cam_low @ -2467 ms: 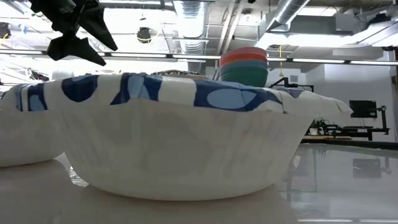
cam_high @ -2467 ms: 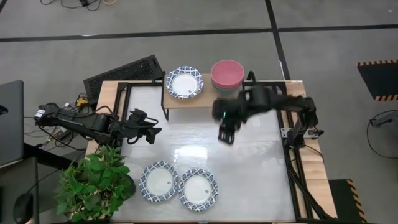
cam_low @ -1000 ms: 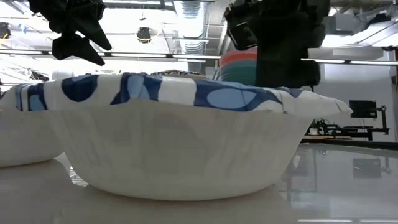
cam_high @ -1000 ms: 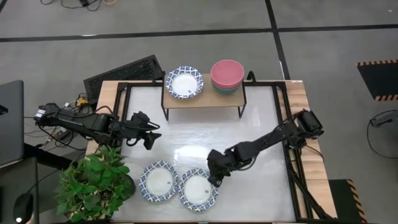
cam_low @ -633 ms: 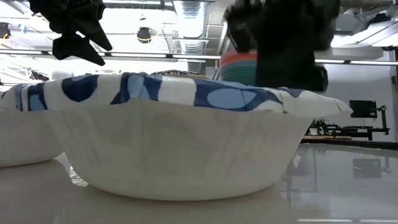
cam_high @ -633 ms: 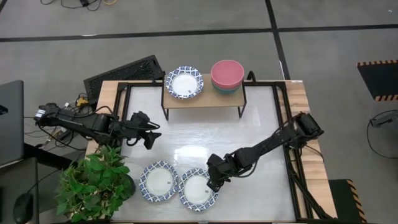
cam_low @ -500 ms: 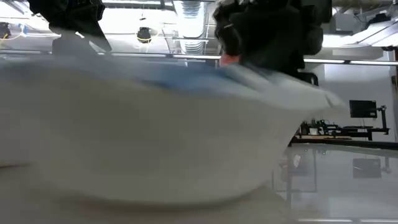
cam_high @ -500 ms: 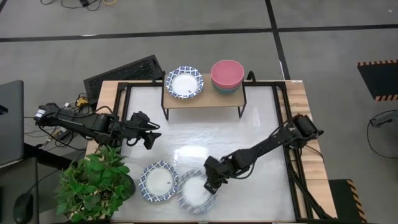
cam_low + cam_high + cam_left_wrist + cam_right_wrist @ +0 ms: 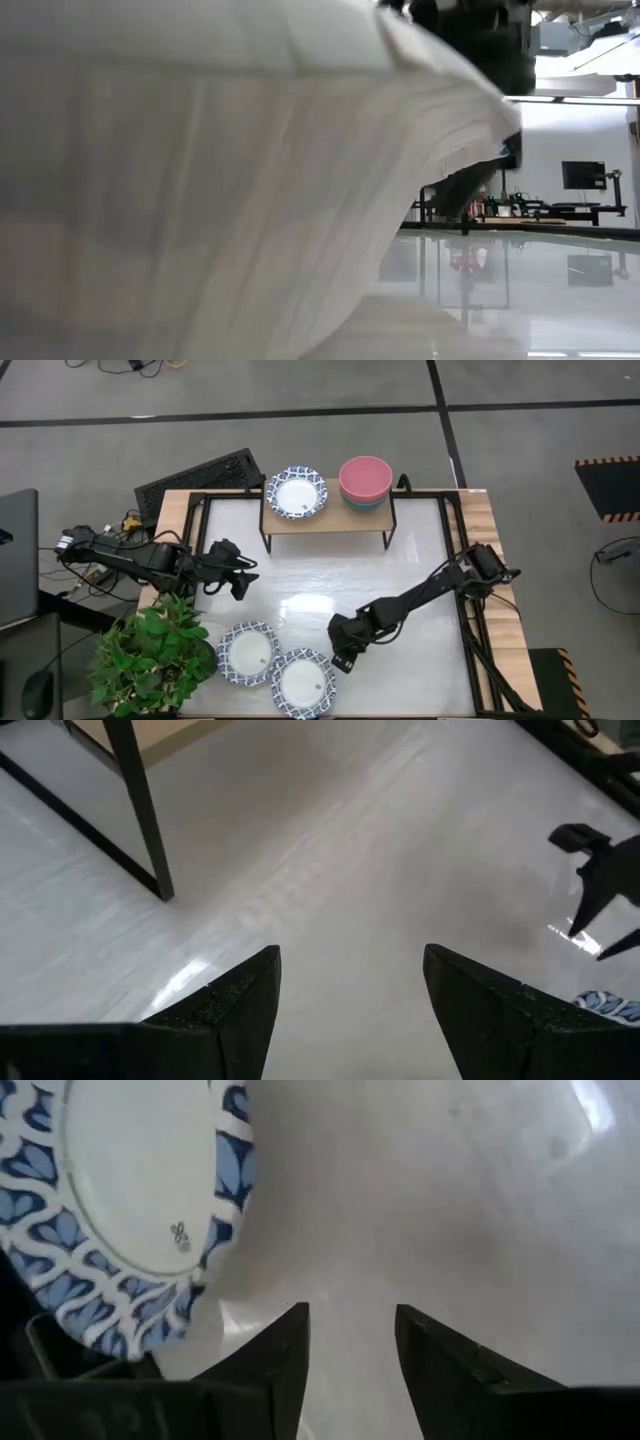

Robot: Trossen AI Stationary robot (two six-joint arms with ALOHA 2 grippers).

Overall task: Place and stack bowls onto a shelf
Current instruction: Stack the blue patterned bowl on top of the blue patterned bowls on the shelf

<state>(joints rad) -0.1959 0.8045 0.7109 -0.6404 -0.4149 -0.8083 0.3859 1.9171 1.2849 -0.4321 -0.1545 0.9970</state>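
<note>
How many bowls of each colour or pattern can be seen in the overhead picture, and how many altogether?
Blue-patterned bowls with white centres: 3, one on the shelf at and two on the table at and.
Red-pink bowls: 1, on the shelf.
Green-to-blue bowls: 1, only an edge showing under the red-pink one.
Total: 5 bowls visible.

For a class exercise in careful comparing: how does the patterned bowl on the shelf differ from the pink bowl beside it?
The patterned bowl has a white centre and a blue patterned rim; the pink bowl is one plain colour. The patterned bowl looks shallower. The pink bowl sits nested in a greenish bowl; under the patterned bowl nothing shows. Both are round and rest upright on the shelf.
</note>
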